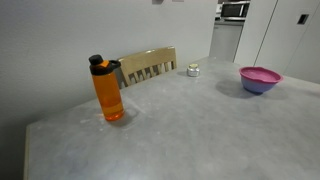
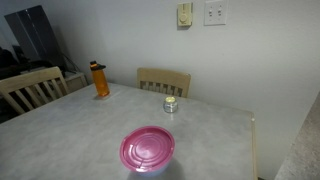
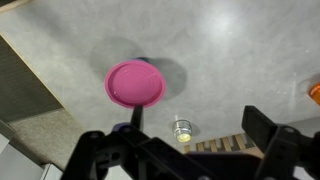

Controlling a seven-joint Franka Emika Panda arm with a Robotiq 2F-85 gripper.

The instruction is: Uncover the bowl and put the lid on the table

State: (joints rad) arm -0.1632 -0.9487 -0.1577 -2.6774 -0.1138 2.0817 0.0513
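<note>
My gripper sits at 6 o'clock in the wrist view. Fingers spread wide, nothing between them. Arm not in either exterior view.

Just past the fingertips: a tiny white-and-metal jar and the slats of a wooden chair back.

Further out, at about 11 o'clock from the gripper: the flat round magenta-pink plastic lid. It is seated on the small round periwinkle-blue plastic bowl, which shows only as a sliver at the lid's far edge. Both stand on the large light grey matte table, well apart from the jar. An exterior view confirms lid on bowl.

An orange plastic bottle is farthest off, out of the way.

Step in hand, as I judge it: the approach, no contact yet. To do it well:
- Shift toward 11 o'clock until one lid edge lies between my fingers.
- Come straight down and pinch the raised rim, not the bowl wall.
- Lift vertically. The bowl looks light and may ride up or tip.
- Set the lid flat on bare table, clear of the jar.
</note>
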